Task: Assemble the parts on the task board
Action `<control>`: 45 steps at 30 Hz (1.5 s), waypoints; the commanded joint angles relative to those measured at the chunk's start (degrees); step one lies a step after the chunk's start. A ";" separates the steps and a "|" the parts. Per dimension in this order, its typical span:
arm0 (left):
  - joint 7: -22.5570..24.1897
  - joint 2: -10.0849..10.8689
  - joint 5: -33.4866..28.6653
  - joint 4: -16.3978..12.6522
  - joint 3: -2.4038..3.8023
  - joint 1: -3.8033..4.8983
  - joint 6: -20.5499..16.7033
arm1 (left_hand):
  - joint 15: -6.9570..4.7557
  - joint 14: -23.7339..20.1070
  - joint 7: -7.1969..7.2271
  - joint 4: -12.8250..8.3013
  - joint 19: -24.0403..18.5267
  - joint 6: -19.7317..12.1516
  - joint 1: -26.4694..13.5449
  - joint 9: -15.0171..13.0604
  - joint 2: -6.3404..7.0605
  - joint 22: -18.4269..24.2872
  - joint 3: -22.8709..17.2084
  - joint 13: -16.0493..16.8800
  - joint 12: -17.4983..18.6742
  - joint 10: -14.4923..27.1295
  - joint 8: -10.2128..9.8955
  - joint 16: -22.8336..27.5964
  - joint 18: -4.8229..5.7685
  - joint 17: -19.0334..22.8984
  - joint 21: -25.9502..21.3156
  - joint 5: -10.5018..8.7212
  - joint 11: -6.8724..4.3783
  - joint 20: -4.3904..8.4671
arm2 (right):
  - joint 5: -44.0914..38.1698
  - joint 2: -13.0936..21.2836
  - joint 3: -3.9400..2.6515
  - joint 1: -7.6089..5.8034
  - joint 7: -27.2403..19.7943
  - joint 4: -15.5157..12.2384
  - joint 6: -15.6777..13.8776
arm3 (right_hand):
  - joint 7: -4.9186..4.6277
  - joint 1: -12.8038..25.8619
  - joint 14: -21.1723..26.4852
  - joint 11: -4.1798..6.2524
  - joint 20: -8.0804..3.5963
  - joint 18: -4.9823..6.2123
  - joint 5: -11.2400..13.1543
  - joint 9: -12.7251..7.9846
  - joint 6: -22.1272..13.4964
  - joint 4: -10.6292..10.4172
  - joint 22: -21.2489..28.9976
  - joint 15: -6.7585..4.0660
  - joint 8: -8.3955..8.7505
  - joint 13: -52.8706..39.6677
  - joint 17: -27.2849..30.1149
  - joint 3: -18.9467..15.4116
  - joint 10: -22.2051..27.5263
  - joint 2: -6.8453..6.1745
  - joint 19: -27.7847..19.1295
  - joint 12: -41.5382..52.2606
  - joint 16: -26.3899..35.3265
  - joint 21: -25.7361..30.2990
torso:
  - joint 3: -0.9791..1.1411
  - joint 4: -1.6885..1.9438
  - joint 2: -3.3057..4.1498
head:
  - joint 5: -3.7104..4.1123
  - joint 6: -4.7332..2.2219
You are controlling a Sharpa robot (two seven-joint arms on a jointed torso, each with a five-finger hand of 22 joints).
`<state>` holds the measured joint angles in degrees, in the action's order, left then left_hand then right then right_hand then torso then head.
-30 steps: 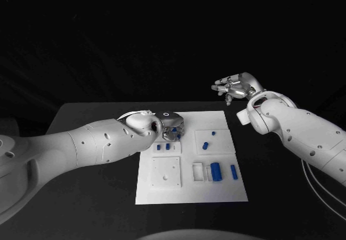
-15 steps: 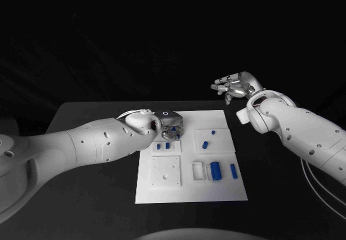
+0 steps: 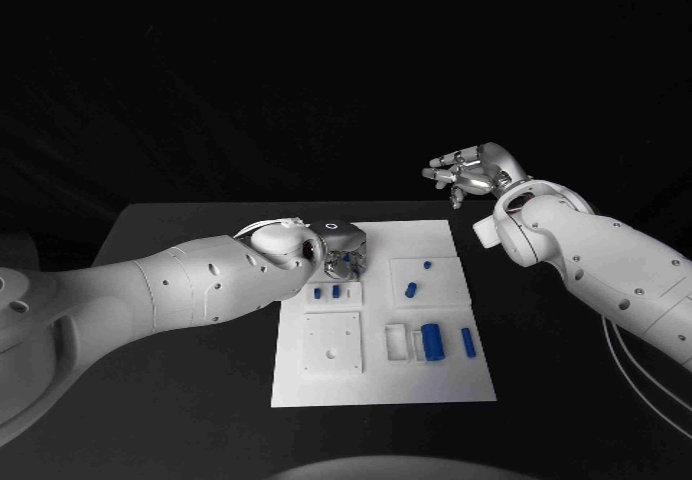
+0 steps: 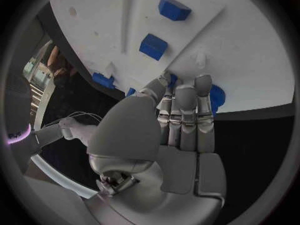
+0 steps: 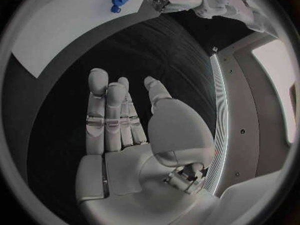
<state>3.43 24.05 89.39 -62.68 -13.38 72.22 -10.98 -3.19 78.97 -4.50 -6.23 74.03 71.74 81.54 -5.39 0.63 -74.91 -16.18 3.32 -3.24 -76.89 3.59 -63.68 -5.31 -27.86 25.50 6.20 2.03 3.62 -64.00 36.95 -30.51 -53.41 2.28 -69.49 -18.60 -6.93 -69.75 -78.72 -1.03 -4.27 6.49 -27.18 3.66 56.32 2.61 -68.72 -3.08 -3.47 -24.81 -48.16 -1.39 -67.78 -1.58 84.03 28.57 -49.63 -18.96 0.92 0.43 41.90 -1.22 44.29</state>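
Left robot hand (image 4: 178, 135) lies over the task board (image 4: 250, 60), fingers (image 4: 185, 105) close together, their tips at a blue part (image 4: 215, 96). Two blue parts (image 4: 153, 46) sit beyond, apart.

black table (image 3: 188, 380) under everything, matte, its far edge running across behind the white plate; surface dark and bare-looking on both sides in head view; same dark tabletop (image 5: 144, 50) in right wrist view; background black
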 commanded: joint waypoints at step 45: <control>0.55 13.02 -5.29 -10.20 4.00 -0.33 -0.38 | -0.17 0.45 0.12 -0.35 -0.73 0.95 -0.79 0.03 0.70 -1.12 -3.78 0.21 -0.17 -1.89 0.15 0.47 -0.75 -0.49 1.51 -0.96 -1.24 0.60 | -0.28 0.60 0.00 0.03 -0.45 0.18 0.74 | -0.05 0.03 0.28 0.13 -0.22 0.86 -0.24 0.09 -0.17 -0.26 0.19 -0.26 -0.13 0.13 0.19 -0.03 -0.35 0.20 2.14 -0.01 -0.07 0.35 | 0.04 -0.05 0.04 | -0.41 0.00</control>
<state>3.56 37.25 84.80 -72.93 -9.43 71.87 -12.45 -3.17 79.37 -4.39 -6.95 73.61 72.25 80.48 -5.31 1.95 -74.93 -19.96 3.33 -3.19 -77.23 3.49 -63.45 -5.30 -28.26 26.83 5.26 2.12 4.00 -64.01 37.59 -30.50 -53.41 2.26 -69.27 -18.54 -6.87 -69.75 -78.72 -1.03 -4.27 6.49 -27.13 3.66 56.38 2.61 -68.60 -3.08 -3.47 -24.73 -48.05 -1.39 -67.78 -1.58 84.03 28.57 -49.63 -18.62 0.92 0.43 41.91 -1.60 44.28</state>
